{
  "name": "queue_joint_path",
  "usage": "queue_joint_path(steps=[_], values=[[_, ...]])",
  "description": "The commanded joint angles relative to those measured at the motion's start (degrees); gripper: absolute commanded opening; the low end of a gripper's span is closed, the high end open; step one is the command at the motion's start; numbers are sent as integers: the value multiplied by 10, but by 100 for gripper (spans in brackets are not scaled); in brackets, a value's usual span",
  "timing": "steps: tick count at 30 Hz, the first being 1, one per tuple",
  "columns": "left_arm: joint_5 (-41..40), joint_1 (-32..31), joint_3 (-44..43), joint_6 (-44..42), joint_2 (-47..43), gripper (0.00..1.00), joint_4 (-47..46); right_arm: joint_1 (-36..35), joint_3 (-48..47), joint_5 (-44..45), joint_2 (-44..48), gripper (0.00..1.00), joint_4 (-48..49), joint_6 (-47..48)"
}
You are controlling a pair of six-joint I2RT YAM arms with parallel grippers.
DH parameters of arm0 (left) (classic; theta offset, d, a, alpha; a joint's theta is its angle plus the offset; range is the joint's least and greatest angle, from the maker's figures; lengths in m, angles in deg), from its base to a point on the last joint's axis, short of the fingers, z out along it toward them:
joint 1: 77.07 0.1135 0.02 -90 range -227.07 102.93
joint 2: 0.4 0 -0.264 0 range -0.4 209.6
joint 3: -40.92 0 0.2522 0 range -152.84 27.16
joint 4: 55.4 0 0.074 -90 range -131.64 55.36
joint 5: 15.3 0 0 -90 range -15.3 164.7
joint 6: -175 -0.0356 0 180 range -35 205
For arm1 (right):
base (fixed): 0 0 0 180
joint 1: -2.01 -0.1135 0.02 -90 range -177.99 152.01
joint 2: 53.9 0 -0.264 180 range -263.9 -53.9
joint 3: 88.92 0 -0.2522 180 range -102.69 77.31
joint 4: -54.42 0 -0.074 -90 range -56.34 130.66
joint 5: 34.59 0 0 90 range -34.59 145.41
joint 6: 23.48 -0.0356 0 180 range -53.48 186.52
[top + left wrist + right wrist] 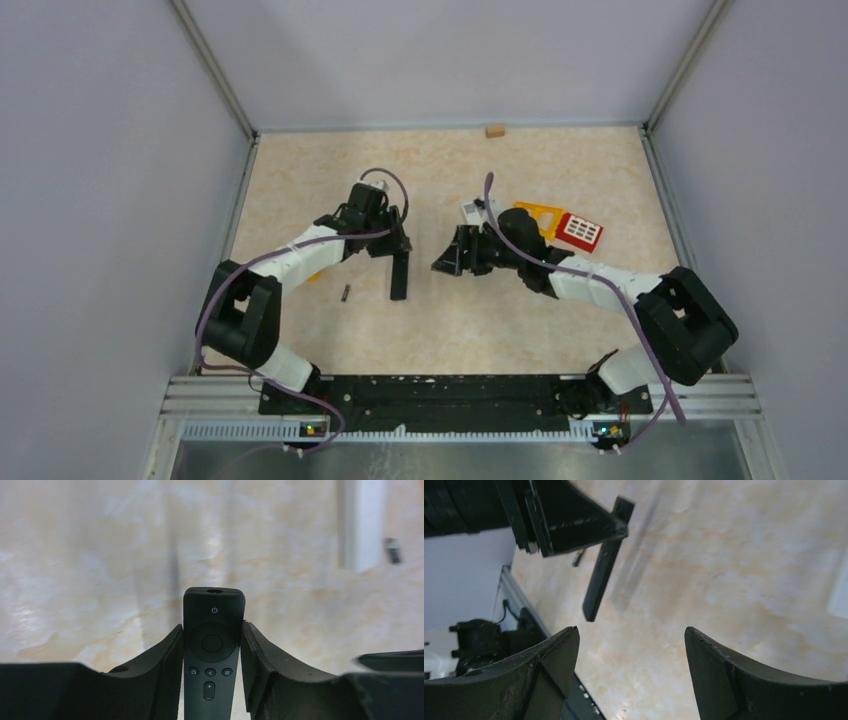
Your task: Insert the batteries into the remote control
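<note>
My left gripper (398,248) is shut on a slim black remote control (400,278) and holds it above the table, hanging down toward the near edge. In the left wrist view the remote (212,650) shows its button face, pinched on both sides by the fingers. One small dark battery (346,293) lies on the table left of the remote; it also shows in the right wrist view (578,558). My right gripper (448,262) is open and empty, just right of the remote (600,582). Other batteries are not in view.
A white rectangular piece (478,212), an orange part (538,215) and a red keypad remote (580,231) lie behind my right arm. A small wooden block (495,130) sits at the back wall. A small dark piece (393,550) lies beside the white piece (364,525).
</note>
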Motion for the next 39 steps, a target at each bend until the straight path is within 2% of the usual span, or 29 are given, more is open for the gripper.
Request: queue_joint_path(steps=[1, 4, 6, 12, 18, 22, 26, 27, 29, 31, 35, 37, 39], values=[[138, 0, -11, 48, -49, 34, -104, -51, 40, -77, 2, 79, 227, -90], [200, 4, -4, 65, -72, 34, -145, -55, 82, -71, 8, 81, 347, -152], [240, 9, -5, 73, -85, 34, -164, -55, 94, -69, 13, 84, 394, -174], [336, 23, 1, 115, -120, 34, -235, -56, 94, -69, 22, 86, 408, -188], [417, 35, 20, 205, -136, 34, -349, -57, 86, -73, 33, 87, 415, -183], [442, 36, 29, 258, -140, 35, -415, -57, 70, -109, 24, 68, 485, -222], [430, 38, 33, 267, -156, 39, -429, -58, 69, -103, 26, 48, 528, -244], [424, 38, 35, 262, -163, 47, -428, -58, 66, -100, 28, 43, 518, -241], [403, 38, 40, 239, -177, 75, -410, -59, 49, -90, 30, 34, 457, -219], [359, 38, 39, 195, -190, 85, -359, -62, 11, -66, 30, 28, 331, -160], [259, 37, 7, 88, -202, 87, -201, -113, -107, 93, 15, 25, 28, 25], [222, 37, -7, 63, -202, 84, -137, -126, -154, 155, -7, 25, -60, 67], [191, 37, -13, 52, -204, 79, -111, -134, -181, 203, -23, 24, -98, 87]])
